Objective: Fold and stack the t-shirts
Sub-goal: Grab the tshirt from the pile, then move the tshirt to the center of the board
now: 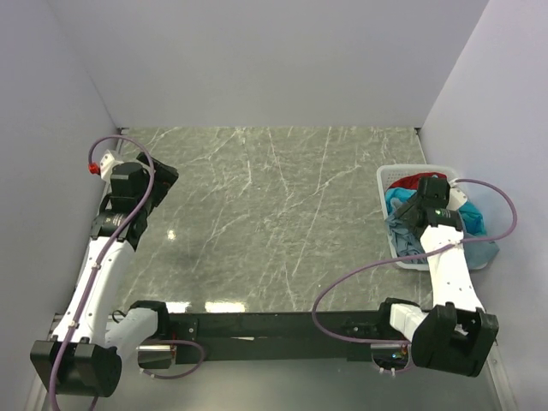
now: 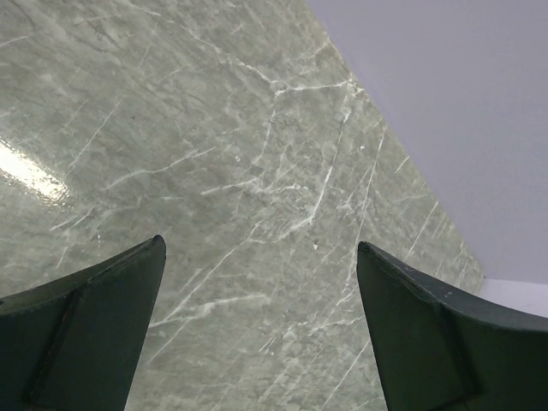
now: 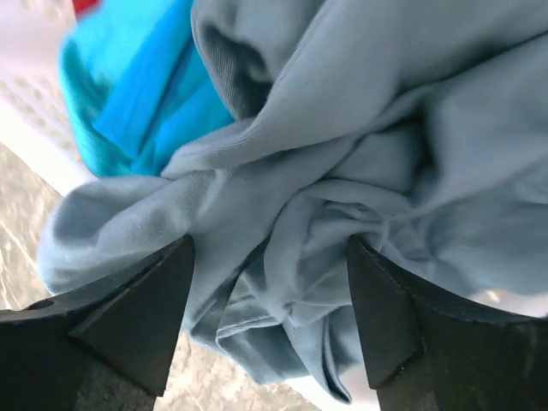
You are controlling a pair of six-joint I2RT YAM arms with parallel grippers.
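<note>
Shirts sit heaped in the white basket [image 1: 401, 172] at the desk's [image 2: 214, 128] right edge. The right end effector [image 3: 270, 257] stands wide astride the bunched grey-blue t-shirt [image 3: 342, 154], beside the turquoise t-shirt [image 3: 128, 94]. The left end effector [image 2: 261, 248] gapes wide above the desk.

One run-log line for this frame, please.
left gripper: open, above table | right gripper: open, straddling grey-blue t-shirt at basket | turquoise t-shirt, red t-shirt: in basket | folded: none
</note>
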